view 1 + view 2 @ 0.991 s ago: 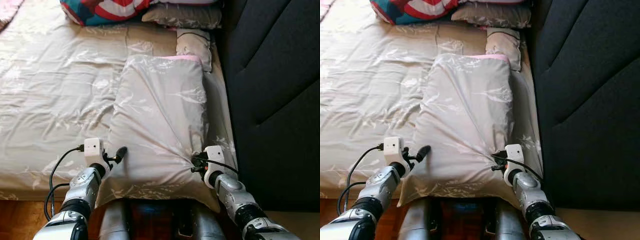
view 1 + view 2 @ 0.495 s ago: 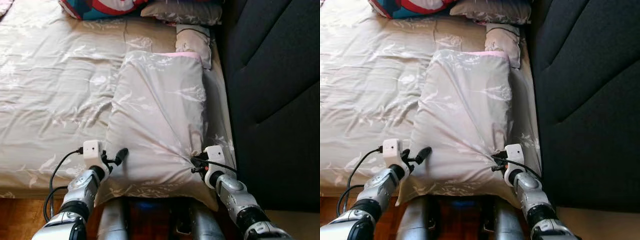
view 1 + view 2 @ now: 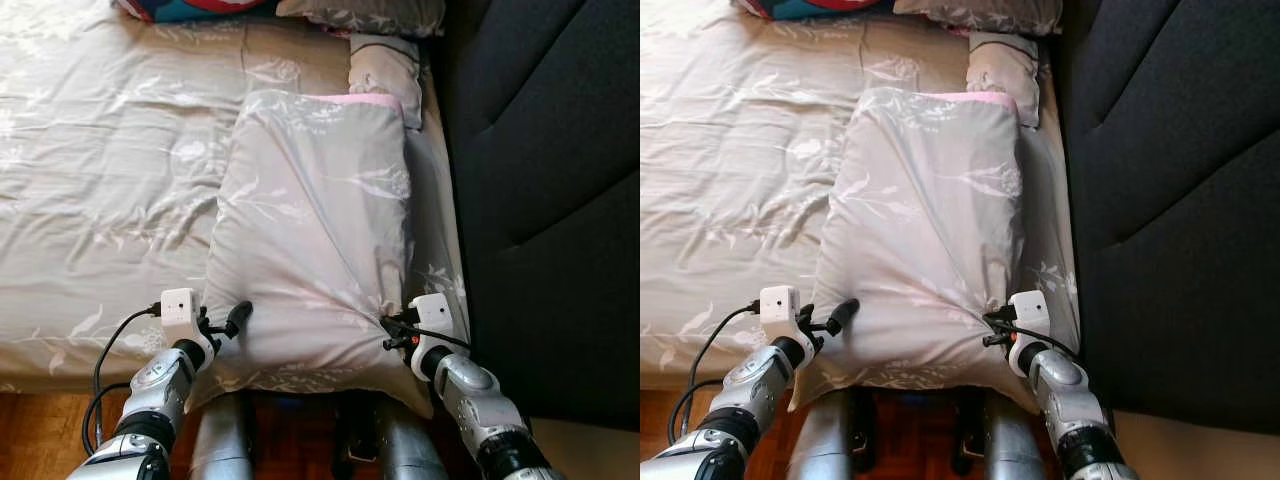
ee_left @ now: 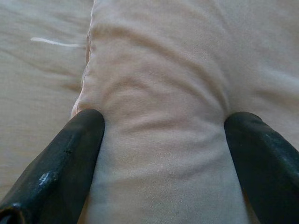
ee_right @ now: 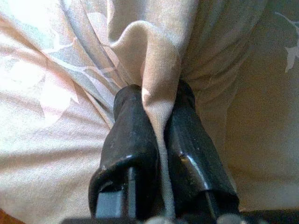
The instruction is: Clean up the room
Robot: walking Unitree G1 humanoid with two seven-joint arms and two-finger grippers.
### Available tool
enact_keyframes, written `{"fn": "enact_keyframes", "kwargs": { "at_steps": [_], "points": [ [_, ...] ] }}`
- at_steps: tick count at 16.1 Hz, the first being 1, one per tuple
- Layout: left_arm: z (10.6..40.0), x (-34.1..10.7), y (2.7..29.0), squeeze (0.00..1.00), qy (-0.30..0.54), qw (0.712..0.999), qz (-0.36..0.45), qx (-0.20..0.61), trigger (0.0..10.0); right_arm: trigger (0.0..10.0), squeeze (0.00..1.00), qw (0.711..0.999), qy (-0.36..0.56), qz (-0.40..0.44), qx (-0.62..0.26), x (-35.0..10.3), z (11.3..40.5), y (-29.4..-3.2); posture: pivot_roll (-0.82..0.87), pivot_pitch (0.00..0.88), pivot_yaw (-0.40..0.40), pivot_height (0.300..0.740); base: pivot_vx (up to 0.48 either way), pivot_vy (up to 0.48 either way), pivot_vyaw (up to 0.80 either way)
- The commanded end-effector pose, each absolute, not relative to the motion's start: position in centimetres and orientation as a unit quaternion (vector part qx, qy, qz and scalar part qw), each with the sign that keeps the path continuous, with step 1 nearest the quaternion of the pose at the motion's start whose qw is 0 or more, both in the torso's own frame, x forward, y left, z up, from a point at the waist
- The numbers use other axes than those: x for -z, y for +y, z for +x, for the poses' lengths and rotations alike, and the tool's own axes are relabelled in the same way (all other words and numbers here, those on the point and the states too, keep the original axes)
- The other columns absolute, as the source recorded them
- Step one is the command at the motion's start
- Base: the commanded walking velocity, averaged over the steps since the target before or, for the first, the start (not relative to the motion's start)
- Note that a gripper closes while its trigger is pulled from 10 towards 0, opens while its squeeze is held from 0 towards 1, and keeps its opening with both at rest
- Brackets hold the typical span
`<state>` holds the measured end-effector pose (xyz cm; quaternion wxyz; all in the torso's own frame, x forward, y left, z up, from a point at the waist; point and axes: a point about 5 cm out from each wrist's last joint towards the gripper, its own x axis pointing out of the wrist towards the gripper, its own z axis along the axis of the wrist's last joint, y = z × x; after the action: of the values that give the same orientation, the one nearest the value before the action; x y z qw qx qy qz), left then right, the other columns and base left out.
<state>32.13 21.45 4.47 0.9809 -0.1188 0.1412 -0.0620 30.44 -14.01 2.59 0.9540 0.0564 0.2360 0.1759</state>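
pillow [image 3: 315,240] lies on bed [image 3: 100,200], beside dark headboard [image 3: 550,200], right pincer [image 5: 156,116] pinching it.

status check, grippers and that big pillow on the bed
Right gripper shut, pinching a fold of the pillow. Left gripper open, fingers straddling its near left corner. Pillow flat on bed; dark upholstered panel close beside it.

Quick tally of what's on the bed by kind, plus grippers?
Big grey pillows: 1, pinched by the right gripper
Small grey cushions: 1
Dark floral pillows at the top edge: 1
Red and blue cushions: 1
Grippers: 2, counting the left gripper
Total: 6
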Motion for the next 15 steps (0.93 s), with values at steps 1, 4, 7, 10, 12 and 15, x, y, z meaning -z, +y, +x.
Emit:
{"fn": "enact_keyframes", "kwargs": {
  "at_steps": [1,4,7,10,12,15],
  "points": [
    [30.1,-1.5,20.9,0.0,0.209,0.966,-0.14,0.058,10.0,0.0,0.0,0.929,0.325,0.067,-0.162,1.0,27.2,-14.7,-0.1,0.476,-0.148,0.652,0.0,0.0,0.0],
    [29.6,-0.6,18.6,0.0,0.234,0.95,-0.179,0.099,10.0,0.0,0.0,0.929,0.319,0.074,-0.172,0.6,26.8,-14.2,-0.11,0.492,-0.153,0.652,0.0,0.0,0.0],
    [29.0,0.1,17.4,0.0,0.249,0.943,-0.18,0.128,0.0,0.0,0.0,0.928,0.317,0.078,-0.178,0.4,26.5,-13.7,-0.1,0.495,-0.149,0.652,0.0,0.0,0.0],
    [29.2,-0.2,17.1,0.0,0.244,0.941,-0.19,0.138,0.0,0.0,0.0,0.927,0.318,0.082,-0.181,0.2,26.4,-13.2,-0.1,0.494,-0.144,0.652,0.0,0.0,0.0],
    [29.4,-0.4,17.1,0.0,0.238,0.941,-0.193,0.144,0.0,0.0,0.0,0.927,0.319,0.084,-0.181,0.2,26.3,-13.1,-0.1,0.494,-0.142,0.652,0.0,0.0,0.0],
    [29.5,-0.6,17.3,0.0,0.233,0.943,-0.191,0.14,0.0,0.0,0.0,0.927,0.318,0.085,-0.18,0.1,26.4,-13.0,-0.08,0.491,-0.134,0.652,0.0,0.0,0.0]
  ]
}}
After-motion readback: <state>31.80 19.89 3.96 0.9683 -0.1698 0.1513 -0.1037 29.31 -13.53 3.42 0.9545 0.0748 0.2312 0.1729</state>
